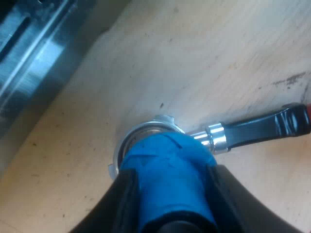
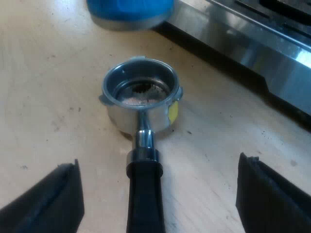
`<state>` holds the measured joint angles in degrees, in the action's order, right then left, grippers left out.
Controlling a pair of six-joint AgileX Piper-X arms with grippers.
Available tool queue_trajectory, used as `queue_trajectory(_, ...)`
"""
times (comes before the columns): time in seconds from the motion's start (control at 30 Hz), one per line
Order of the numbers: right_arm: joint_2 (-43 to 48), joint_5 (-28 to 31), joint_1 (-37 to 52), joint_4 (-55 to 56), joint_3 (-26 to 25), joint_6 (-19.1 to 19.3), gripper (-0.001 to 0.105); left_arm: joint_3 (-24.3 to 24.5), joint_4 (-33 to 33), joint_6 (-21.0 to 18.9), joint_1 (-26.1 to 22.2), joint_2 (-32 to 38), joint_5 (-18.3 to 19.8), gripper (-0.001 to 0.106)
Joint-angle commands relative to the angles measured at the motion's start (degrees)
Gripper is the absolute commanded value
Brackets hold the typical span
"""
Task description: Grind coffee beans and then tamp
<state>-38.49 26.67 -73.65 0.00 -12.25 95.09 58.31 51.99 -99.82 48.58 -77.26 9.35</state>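
tamping is in hand — the blue tamper (image 1: 167, 174) is clamped in the left gripper (image 1: 172, 194) over the metal holder (image 2: 146, 114). the right gripper (image 2: 155, 187) is spread wide; a level press is needed.

Left gripper (image 1: 172, 194) clenched, right gripper (image 2: 158, 165) wide.

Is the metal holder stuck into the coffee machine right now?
No, the metal holder lies loose on the wooden table, its basket facing up, apart from the espresso machine.
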Motion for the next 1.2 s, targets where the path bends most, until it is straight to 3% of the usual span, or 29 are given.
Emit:
queue_trajectory(0.03, 0.07, 0.14, -0.04, 0.0, -0.05, -0.14, 0.067, 0.44, -0.68, -0.63, 0.22, -1.12, -0.74, 0.0)
queue_trajectory(0.33, 0.07, 0.14, -0.04, 0.0, -0.05, -0.14, 0.067, -1.36, -2.24, -0.63, 0.22, -4.87, -0.53, 0.0)
queue_trajectory(0.63, 0.07, 0.14, -0.04, 0.0, -0.05, -0.14, 0.067, -2.86, -6.44, -0.63, 0.22, -5.31, -0.53, 0.0)
queue_trajectory(1.2, 0.07, 0.14, -0.04, 0.0, -0.05, -0.14, 0.067, -4.17, -8.11, -1.52, 0.22, -7.37, -0.8, 0.0)
